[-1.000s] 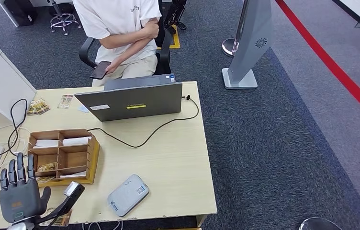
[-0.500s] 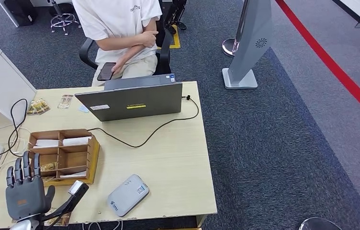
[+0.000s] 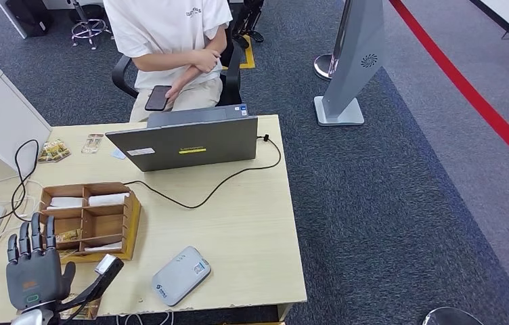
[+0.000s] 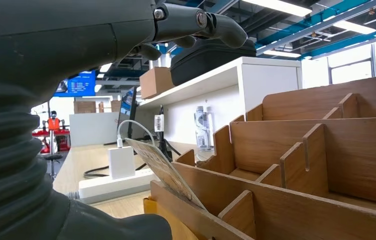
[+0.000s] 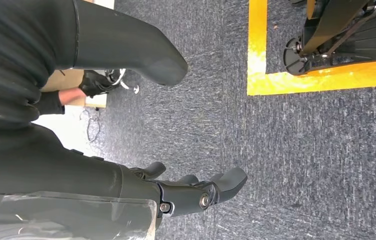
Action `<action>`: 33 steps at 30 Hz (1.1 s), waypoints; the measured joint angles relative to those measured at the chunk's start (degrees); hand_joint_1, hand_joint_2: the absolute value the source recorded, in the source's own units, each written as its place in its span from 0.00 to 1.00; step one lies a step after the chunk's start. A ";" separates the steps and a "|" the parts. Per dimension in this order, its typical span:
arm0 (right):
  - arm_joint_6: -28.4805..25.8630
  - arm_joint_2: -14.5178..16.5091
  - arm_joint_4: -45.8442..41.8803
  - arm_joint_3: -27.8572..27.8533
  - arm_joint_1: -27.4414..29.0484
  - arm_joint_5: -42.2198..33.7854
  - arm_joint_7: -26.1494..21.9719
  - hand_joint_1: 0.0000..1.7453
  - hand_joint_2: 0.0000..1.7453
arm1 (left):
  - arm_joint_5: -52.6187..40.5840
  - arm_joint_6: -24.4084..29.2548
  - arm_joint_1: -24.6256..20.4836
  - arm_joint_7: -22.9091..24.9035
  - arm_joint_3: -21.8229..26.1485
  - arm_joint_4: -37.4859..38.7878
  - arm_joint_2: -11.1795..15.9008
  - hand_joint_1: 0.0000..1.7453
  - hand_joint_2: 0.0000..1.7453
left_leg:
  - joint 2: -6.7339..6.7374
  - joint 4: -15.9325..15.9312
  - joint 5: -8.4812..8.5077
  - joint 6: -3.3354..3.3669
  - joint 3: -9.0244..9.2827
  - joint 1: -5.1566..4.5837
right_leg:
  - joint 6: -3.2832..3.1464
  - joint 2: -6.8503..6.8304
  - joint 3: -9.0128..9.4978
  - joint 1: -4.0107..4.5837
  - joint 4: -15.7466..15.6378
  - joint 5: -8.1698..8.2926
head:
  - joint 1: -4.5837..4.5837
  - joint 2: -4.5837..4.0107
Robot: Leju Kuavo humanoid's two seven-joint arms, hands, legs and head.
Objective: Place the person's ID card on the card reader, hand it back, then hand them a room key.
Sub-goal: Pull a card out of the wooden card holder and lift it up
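My left hand (image 3: pixel 33 277) hovers over the near left corner of the desk (image 3: pixel 238 223), just in front of the wooden organizer (image 3: pixel 89 220), with its fingers (image 3: pixel 32 238) straight, apart and empty. From the left wrist camera I see the fingers (image 4: pixel 196 22) stretched out above the organizer's dividers (image 4: pixel 296 165), touching nothing, and a patterned card (image 4: pixel 163 172) leaning tilted in the front compartment. White cards (image 3: pixel 108 199) lie in the organizer's far compartments. My right hand (image 5: pixel 196 192) hangs beside me over grey carpet (image 5: pixel 296 150) near a yellow floor line (image 5: pixel 296 77); its fingers are loosely curled, apart, and hold nothing.

The card reader (image 3: pixel 181 275), a grey rounded slab, lies flat near the desk's front edge, to the right of the organizer and apart from it. I cannot make out an ID card anywhere on the desk.

A grey laptop (image 3: pixel 184 143) stands open at the far side, its back toward me, with a black cable (image 3: pixel 218 184) looping across the desk. Behind it a person (image 3: pixel 170 34) in a white shirt sits in a chair with arms crossed, holding a dark phone (image 3: pixel 158 97).
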 joint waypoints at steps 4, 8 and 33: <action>0.04 0.00 0.00 0.01 0.00 0.04 0.00 0.00 1.00 | 0.17 0.00 0.00 -0.80 0.04 0.00 0.31 0.00 1.00 | 0.00 0.00 0.00 0.00 -0.01 0.00 | 0.00 0.00 0.00 0.00 0.00 0.00 | 0.00 0.01; 0.04 0.00 0.00 0.01 0.02 0.11 0.05 0.00 1.00 | 0.74 0.01 -0.05 -1.98 0.75 0.00 0.51 0.00 1.00 | 0.00 0.00 0.00 0.00 -0.01 0.00 | 0.00 0.00 0.00 0.00 0.00 0.00 | 0.00 0.00; -0.04 0.00 0.00 0.00 0.04 -0.09 0.07 0.00 1.00 | 0.44 0.01 0.03 -0.43 2.36 1.27 0.04 1.00 1.00 | 0.00 0.00 0.00 0.00 0.00 0.00 | 0.00 0.00 0.00 0.00 0.00 0.00 | -0.01 0.01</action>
